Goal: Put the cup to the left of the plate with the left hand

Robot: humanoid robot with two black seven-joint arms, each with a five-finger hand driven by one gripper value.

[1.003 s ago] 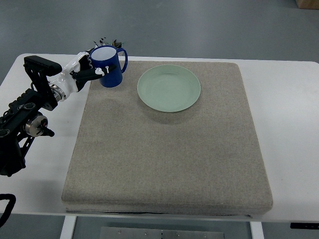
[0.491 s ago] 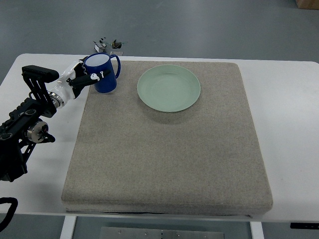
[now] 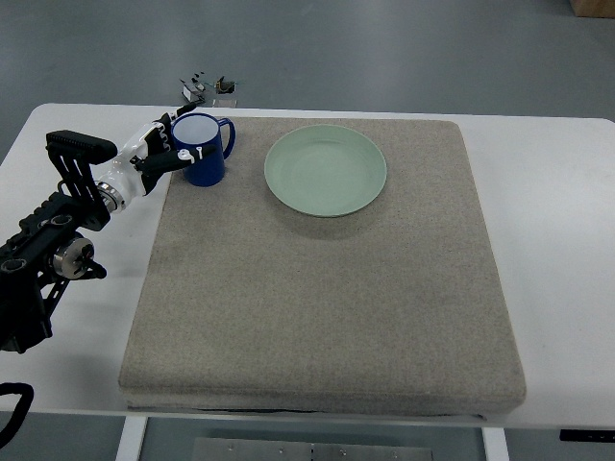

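While there's only the top view to go on, we can read the scene fairly well. Taking the plate (image 3: pixel 326 170) as our landmark: it's a pale green dish lying on the grey mat (image 3: pixel 317 288), toward the mat's far edge. The blue cup (image 3: pixel 202 150) stands upright to the plate's left, apart from it w/ a strip of bare mat between, handle pointing toward the plate. It sits right at the mat's far-left corner.

Our left hand (image 3: pixel 159 154) comes in from the left, on the cup's side away from the plate. Its fingers (image 3: pixel 185 154) are curled round the cup wall, one lying across the front, so we judge it has the cup gripped, not yet let go. Right arm: not in view.

We can't tell for sure whether the cup's base is fully down on the mat or a touch above it.

Risks from here, as we judge them:
- Cup is close to the mat's edge; part of the base off the edge could make it tip on release.
- If the fingers drag on withdrawal, they could pull the cup over or farther from the plate.
- Releasing before the base is flat = wobble.
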